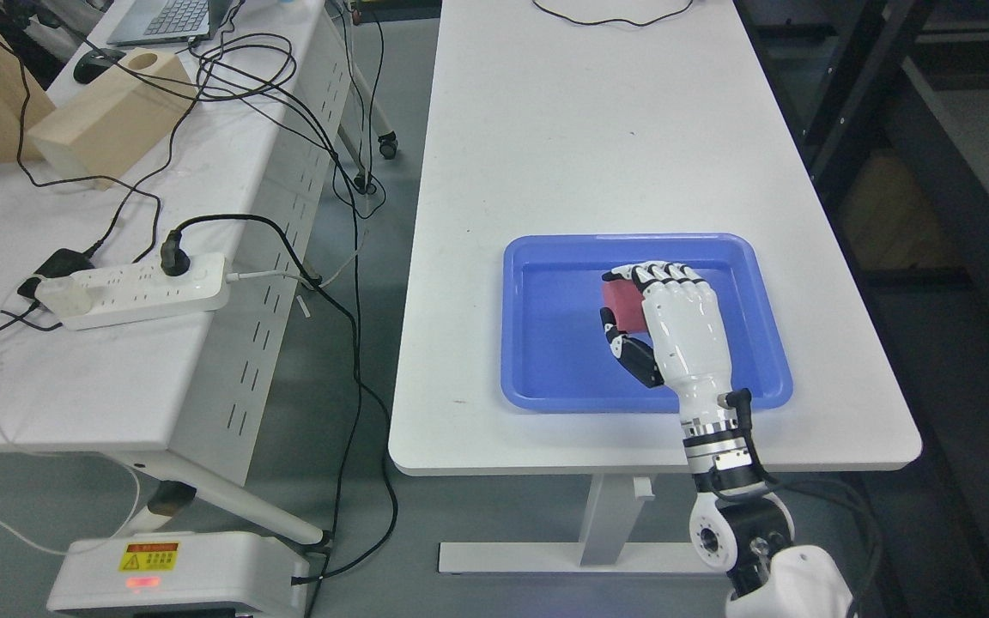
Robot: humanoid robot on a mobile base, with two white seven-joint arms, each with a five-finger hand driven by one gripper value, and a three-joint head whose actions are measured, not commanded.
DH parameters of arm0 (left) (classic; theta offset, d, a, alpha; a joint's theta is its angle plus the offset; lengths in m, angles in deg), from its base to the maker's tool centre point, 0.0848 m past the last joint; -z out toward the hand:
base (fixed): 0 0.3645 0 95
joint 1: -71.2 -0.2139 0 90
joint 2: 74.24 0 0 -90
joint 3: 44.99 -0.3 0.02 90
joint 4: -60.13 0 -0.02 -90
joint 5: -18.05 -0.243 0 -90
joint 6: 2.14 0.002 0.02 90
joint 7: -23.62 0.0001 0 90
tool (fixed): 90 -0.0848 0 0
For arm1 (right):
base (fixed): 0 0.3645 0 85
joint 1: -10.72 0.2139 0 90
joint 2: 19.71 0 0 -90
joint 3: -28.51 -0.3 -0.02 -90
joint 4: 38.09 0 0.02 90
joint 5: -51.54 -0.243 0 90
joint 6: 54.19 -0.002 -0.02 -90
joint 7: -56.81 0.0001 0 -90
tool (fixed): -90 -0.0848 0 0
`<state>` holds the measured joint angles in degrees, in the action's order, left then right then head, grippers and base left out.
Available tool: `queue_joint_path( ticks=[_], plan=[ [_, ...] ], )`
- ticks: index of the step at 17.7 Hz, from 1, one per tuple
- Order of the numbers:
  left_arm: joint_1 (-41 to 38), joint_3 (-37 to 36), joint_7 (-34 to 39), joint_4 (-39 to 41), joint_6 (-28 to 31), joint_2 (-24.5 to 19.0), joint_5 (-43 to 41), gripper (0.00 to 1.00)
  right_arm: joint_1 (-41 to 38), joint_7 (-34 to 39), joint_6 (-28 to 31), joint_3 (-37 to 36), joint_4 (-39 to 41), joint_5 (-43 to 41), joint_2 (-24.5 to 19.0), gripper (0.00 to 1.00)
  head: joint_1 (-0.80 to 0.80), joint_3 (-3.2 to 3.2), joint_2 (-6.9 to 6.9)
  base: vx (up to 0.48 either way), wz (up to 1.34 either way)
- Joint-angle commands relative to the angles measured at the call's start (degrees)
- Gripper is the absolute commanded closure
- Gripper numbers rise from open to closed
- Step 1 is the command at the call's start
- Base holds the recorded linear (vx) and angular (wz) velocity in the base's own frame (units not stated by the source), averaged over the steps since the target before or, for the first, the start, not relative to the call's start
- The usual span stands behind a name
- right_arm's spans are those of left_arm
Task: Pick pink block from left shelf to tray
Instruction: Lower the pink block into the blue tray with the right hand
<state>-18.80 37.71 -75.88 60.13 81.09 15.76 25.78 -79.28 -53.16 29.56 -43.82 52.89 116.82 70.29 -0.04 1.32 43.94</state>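
Observation:
My right hand (pixel 623 313) reaches up from the lower right and hovers over the blue tray (pixel 546 360) on the white table. Its white fingers (pixel 662 275) curl over the top of a pink block (pixel 623 307), and the dark thumb presses the block from below. The block is held inside the tray's outline, mostly hidden by the hand. Whether the block touches the tray floor I cannot tell. My left hand does not show anywhere in the head view.
The white table (pixel 589 129) stretches away behind the tray. A second table at left carries a power strip (pixel 138 290), cables, a wooden box (pixel 112 116) and a laptop. A dark shelf frame (pixel 932 154) stands along the right side.

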Motion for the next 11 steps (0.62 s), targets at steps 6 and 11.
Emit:
queue_joint_path(
  ticks=[6, 11],
  plan=[
    [-1.1, 0.0, 0.0, 1.0, 0.0, -1.0, 0.0, 0.0, -1.2, 7.4, 0.6, 2.7, -3.2, 0.0, 1.0, 0.59, 0.0, 0.0, 0.0, 0.078, -0.03],
    [-1.1, 0.0, 0.0, 1.0, 0.0, -1.0, 0.0, 0.0, -1.2, 8.3, 1.3, 2.2, -3.1, -5.8, 1.0, 0.46, 0.0, 0.0, 0.0, 0.058, 0.0]
  ],
)
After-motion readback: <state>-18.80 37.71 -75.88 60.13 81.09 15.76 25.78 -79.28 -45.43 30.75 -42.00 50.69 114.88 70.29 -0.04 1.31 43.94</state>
